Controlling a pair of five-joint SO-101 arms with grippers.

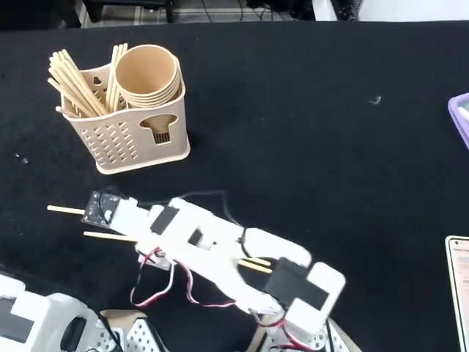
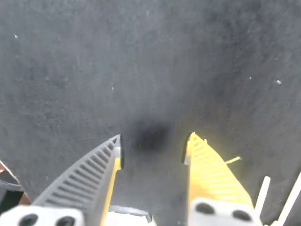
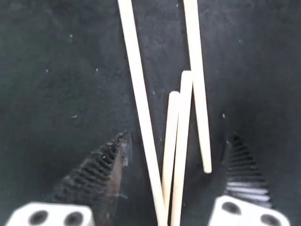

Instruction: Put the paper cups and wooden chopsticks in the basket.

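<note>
My right hand [image 3: 178, 137] is spread wide over four loose chopsticks [image 3: 140, 94] on the worktop [image 1: 308, 147] near the basket [image 1: 124, 141] stuffed with paper cups [image 1: 146, 73]; left hand [image 2: 154, 137] is only partly open.

Looks like a robotics lab bench: black-cloth tabletop [image 1: 308, 161], an arm [image 1: 212, 246] with bare wiring, cables [image 1: 242, 9] on the floor behind.

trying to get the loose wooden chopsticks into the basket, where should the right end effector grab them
Grip the wooden chopsticks across their shafts, where all four overlap, coming straight down from above. They lie flat on the black table, running lengthwise between the open jaws of the right end effector, so closing would likely gather them.
</note>
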